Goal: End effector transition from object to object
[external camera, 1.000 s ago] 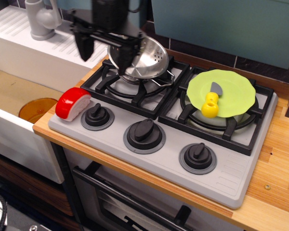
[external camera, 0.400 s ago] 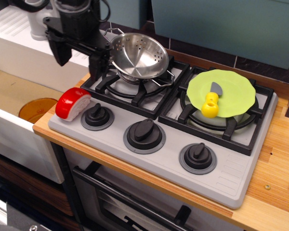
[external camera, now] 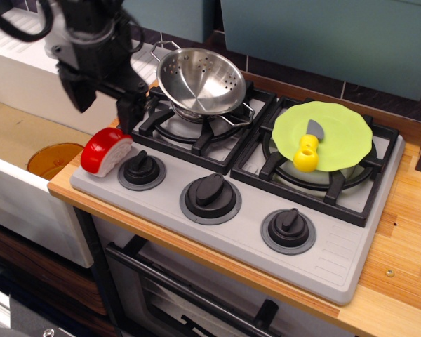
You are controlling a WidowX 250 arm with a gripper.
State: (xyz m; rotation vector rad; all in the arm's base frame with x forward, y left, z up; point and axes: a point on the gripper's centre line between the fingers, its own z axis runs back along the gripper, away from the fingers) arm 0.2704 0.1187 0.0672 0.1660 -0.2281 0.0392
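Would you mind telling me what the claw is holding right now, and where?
Nothing: the claw is open and empty, above the red-and-white piece.

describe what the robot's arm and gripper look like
The gripper is matte black: a wide crossbar with two blocky black fingers pointing down from its ends. Above it sits a bulky black body with thick black cables looping off it. No markings or labels are visible.

Steel colander tilted on left burner, green lid with yellow knob on right burner — red-white block beside leftmost dial.
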